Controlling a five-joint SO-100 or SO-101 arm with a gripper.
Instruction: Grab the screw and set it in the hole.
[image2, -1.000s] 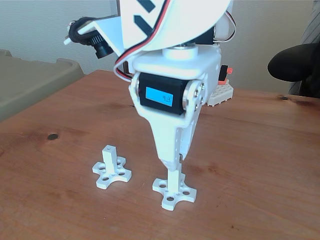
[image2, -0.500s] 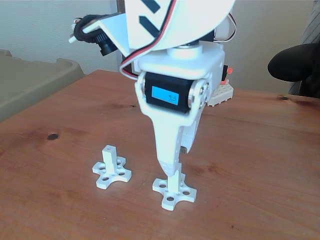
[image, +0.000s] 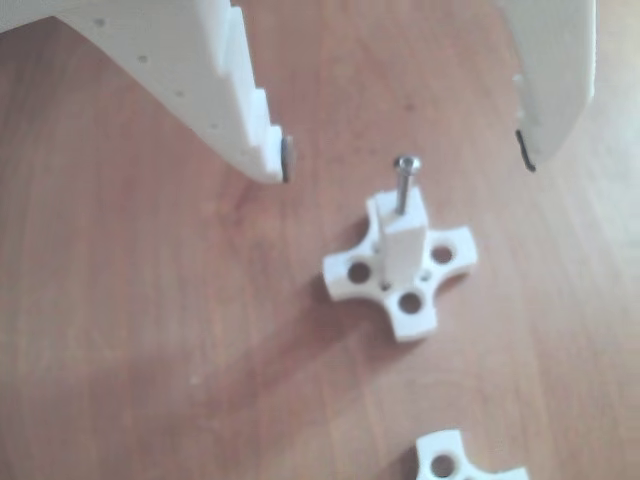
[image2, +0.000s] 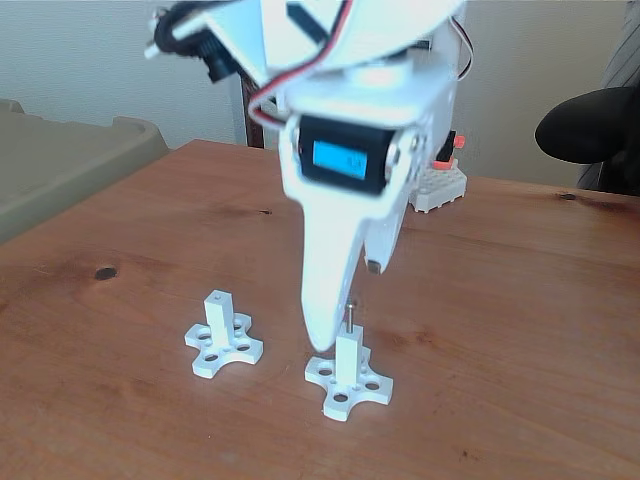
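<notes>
1. Two white fingers of the hand (image: 405, 165) stand wide apart in the other view, one entering from the upper left, the other from the upper right; nothing is held between them.
2. In the fixed view the hand (image2: 348, 300) hangs over the table (image2: 520, 320), its long tapered finger (image2: 325, 290) pointing down, the shorter finger behind it ending higher up.
3. The screw (image: 403, 185) stands upright in the top of a white post, long axis vertical, round head up, shank partly sunk in the post's hole.
4. In the other view the screw lies in the gap between the fingertips, touching neither, about midway between them. In the fixed view the screw (image2: 351, 312) shows just beside the long finger's tip, to its right.
5. The post rises from a white cross-shaped base (image: 400, 275) with round holes in its arms, resting on the wooden table (image: 130, 330).
6. A second cross-shaped base with its own post (image2: 222, 340) stands to the left in the fixed view, apart from the first (image2: 347, 385); its edge (image: 455, 465) shows at the bottom of the other view.
</notes>
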